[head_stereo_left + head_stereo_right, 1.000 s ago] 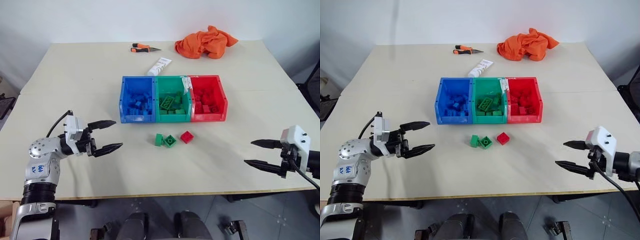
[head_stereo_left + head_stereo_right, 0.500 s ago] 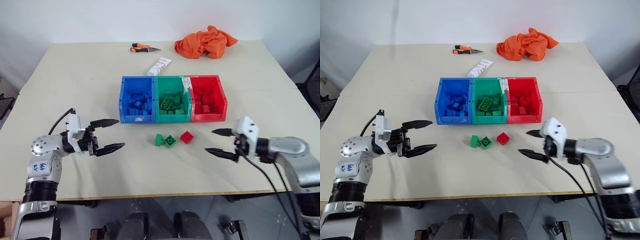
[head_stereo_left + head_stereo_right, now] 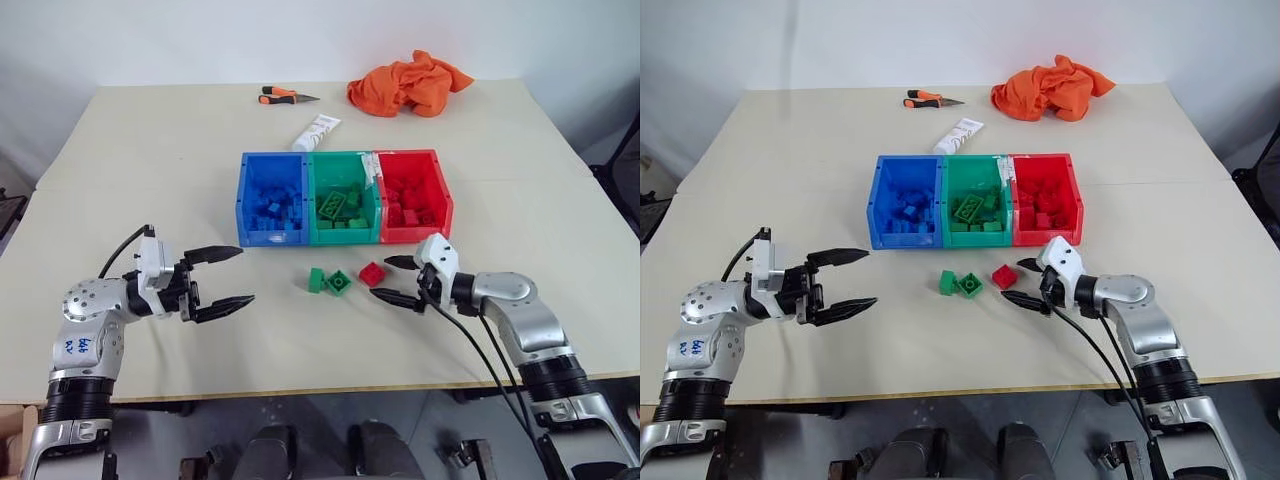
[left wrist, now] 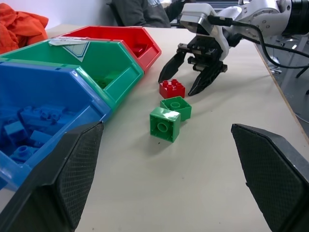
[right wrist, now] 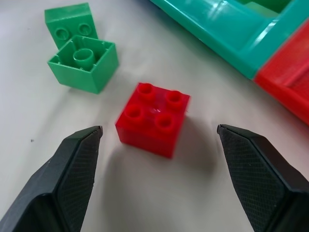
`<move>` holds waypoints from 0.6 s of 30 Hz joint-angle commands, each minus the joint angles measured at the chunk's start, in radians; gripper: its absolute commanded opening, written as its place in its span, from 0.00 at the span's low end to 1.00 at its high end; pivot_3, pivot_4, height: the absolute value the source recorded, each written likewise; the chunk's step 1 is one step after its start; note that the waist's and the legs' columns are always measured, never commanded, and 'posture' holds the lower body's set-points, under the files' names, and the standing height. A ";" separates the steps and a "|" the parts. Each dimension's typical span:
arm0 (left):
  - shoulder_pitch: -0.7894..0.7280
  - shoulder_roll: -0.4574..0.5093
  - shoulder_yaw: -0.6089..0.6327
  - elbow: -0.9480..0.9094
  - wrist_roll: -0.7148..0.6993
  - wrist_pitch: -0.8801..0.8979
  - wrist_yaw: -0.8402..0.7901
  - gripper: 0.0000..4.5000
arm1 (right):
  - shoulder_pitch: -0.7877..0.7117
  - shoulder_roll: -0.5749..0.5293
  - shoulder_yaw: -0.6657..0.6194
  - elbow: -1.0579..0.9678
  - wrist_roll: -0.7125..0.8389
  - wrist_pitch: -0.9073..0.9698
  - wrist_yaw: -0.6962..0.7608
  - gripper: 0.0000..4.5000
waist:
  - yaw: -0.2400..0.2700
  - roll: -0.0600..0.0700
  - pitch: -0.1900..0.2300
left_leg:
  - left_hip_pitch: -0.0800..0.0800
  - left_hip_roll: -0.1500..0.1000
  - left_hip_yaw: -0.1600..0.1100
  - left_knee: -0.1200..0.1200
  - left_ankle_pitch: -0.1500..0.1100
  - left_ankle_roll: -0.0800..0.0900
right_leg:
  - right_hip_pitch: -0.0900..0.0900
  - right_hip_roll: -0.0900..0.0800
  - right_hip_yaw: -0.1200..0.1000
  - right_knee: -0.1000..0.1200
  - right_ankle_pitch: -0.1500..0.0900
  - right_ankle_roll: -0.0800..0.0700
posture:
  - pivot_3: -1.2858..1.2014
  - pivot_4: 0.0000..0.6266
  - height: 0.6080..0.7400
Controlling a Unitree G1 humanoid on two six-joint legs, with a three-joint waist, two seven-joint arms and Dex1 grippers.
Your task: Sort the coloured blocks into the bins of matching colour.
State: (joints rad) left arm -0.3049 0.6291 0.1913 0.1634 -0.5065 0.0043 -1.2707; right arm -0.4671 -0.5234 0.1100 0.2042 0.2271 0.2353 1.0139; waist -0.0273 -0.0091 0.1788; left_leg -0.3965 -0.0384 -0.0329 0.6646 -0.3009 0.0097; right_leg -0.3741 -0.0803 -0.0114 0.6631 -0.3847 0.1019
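Three joined bins stand mid-table: a blue bin (image 3: 272, 237), a green bin (image 3: 345, 237) and a red bin (image 3: 415, 235), each holding several blocks of its own colour. In front of them a red block (image 3: 373, 274) lies loose on the table, with two green blocks (image 3: 318, 279) (image 3: 340, 283) just to its left. My right gripper (image 3: 381, 278) is open, low over the table, its fingertips flanking the red block (image 5: 153, 118) without touching it. My left gripper (image 3: 246, 275) hangs open and empty at the front left, well apart from the blocks.
An orange cloth (image 3: 410, 83) lies at the back right. A white tube (image 3: 318, 131) lies behind the bins, and an orange-handled tool (image 3: 285, 96) sits near the back edge. The table's front edge (image 3: 330, 390) runs close below both arms.
My right arm has swung in from the table's right side toward the left, bringing its open gripper up to the red block. The left gripper has hardly moved.
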 commanded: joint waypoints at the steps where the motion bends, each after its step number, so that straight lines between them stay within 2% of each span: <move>1: 0.002 -0.002 0.013 -0.042 -0.022 0.000 0.009 1.00 | -0.032 0.025 0.005 0.013 -0.004 -0.032 0.000 0.88 | 0.000 0.000 0.000 | 0.000 0.000 0.000 0.000 0.000 0.000 | 0.000 0.000 0.000 0.000 0.000 0.000 | 0.52 0.24 1.00; 5: -0.001 -0.006 0.010 -0.040 -0.021 -0.001 0.012 1.00 | -0.050 0.047 0.019 0.052 -0.029 -0.047 -0.011 0.88 | 0.000 0.000 0.000 | 0.000 0.000 0.000 0.000 0.000 0.000 | 0.000 0.000 0.000 0.000 0.000 0.000 | 0.52 0.24 1.00; 8: -0.004 -0.009 0.009 -0.039 -0.022 -0.002 0.015 1.00 | -0.054 0.050 0.021 0.048 -0.025 0.002 -0.009 0.76 | 0.000 0.000 0.000 | 0.000 0.000 0.000 0.000 0.000 0.000 | 0.000 0.000 0.000 0.000 0.000 0.000 | 0.52 0.24 1.00; 10: -0.004 -0.009 0.010 -0.037 -0.021 -0.002 0.016 1.00 | -0.043 0.044 0.010 0.023 -0.021 0.012 -0.014 0.60 | 0.000 0.000 0.000 | 0.000 0.000 0.000 0.000 0.000 0.000 | 0.000 0.000 0.000 0.000 0.000 0.000 | 0.52 0.24 1.00; 13: -0.006 -0.009 0.010 -0.032 -0.019 -0.003 0.015 1.00 | -0.022 0.024 -0.010 -0.030 -0.020 0.013 -0.024 0.41 | 0.000 0.000 0.000 | 0.000 0.000 0.000 0.000 0.000 0.000 | 0.000 0.000 0.000 0.000 0.000 0.000 | 0.52 0.24 1.00; 14: -0.007 -0.009 0.010 -0.031 -0.018 -0.003 0.016 1.00 | -0.013 0.015 -0.019 -0.060 -0.014 0.020 -0.024 0.37 | 0.000 0.000 0.000 | 0.000 0.000 0.000 0.000 0.000 0.000 | 0.000 0.000 0.000 0.000 0.000 0.000 | 0.52 0.24 1.00; 18: -0.016 -0.010 0.009 -0.019 -0.017 -0.005 0.014 1.00 | 0.001 -0.029 -0.071 -0.198 0.019 0.075 -0.045 0.36 | 0.001 0.000 0.000 | 0.000 0.000 0.000 0.000 0.000 0.000 | 0.000 0.000 0.000 0.000 0.000 0.000 | 0.52 0.24 1.00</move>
State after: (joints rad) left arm -0.3080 0.6192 0.1890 0.1604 -0.5069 0.0096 -1.2569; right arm -0.4587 -0.5338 0.0906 0.0872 0.2121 0.2966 0.9815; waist -0.0262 -0.0090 0.1787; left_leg -0.3967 -0.0385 -0.0330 0.6647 -0.3009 0.0097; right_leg -0.3743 -0.0804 -0.0114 0.6632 -0.3847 0.1019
